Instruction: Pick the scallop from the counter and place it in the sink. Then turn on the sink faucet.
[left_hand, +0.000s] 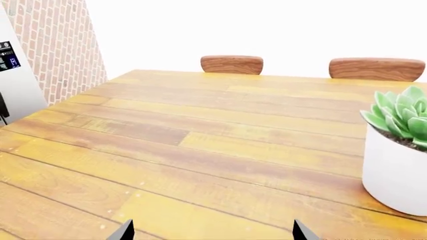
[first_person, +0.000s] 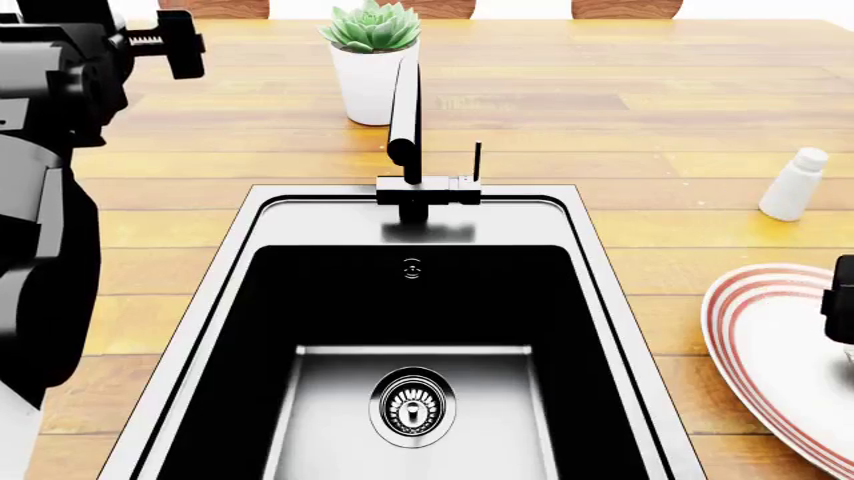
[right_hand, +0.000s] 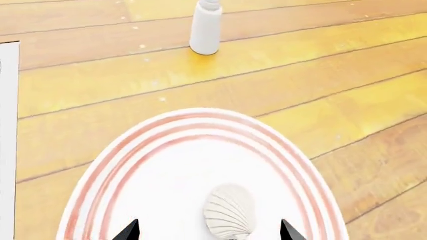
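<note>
The cream ribbed scallop (right_hand: 229, 211) lies on a red-rimmed white plate (right_hand: 133, 165). My right gripper (right_hand: 208, 232) is open just above the plate, and the shell sits between its spread fingertips. In the head view only a dark bit of the right arm (first_person: 841, 300) shows over the plate (first_person: 761, 340), and the scallop is hidden. The sink (first_person: 427, 300) with its round drain (first_person: 412, 405) is in the middle, the black faucet (first_person: 406, 120) with side lever (first_person: 477, 160) behind it. My left gripper (left_hand: 212, 231) is open over bare counter (left_hand: 200, 140).
A white shaker (first_person: 793, 184) stands on the counter right of the sink; it also shows in the right wrist view (right_hand: 205, 27). A potted succulent (first_person: 372, 62) stands behind the faucet and shows in the left wrist view (left_hand: 399, 150). Chair backs (left_hand: 231, 64) line the far edge.
</note>
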